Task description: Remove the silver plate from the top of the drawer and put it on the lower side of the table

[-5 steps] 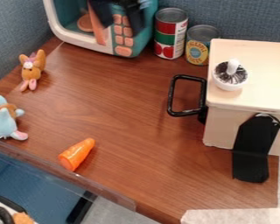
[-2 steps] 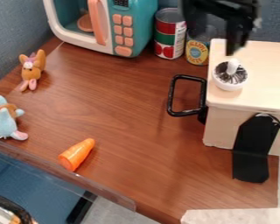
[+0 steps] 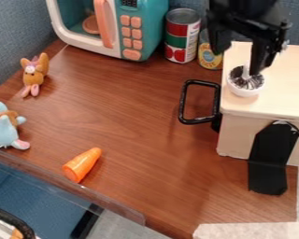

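Although the end effector (image 3: 238,62) was spread wide and empty, the plate (image 3: 244,90) lay just below it, atop the drawer (image 3: 289,88).

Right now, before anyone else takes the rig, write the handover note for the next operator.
Pincer: open, over the drawer box, one finger overlapping the white knob in view; contact can't be judged.
Job's piece: the small dish, white outside and silvery inside, upright on the box top, near the edge above the black handle.
Done: pincer at the dish; no lift.
Left: grip, lift, set down on the table's lower side, right of the carrot.
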Motion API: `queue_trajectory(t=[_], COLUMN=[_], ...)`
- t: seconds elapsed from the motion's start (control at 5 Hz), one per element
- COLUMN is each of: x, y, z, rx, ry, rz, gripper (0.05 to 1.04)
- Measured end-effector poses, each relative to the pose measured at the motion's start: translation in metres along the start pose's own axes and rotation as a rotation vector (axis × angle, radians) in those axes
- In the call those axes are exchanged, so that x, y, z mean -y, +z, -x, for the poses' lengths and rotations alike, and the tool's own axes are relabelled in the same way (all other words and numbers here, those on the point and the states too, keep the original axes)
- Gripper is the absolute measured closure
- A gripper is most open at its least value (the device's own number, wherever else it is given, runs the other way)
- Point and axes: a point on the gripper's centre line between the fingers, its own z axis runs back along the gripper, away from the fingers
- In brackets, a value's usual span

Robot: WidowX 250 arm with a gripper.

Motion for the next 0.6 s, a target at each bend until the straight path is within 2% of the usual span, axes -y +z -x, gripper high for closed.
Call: queue_trajectory(t=[0.2,0.6], x=[0.0078,0.0052], y=[-0.0147,-0.0175], z=[-0.0004,-0.0032], rx=[-0.033,-0.021], ry=[-0.009,-0.007], rz=[0.012,-0.009], gripper=[0.144,0.742])
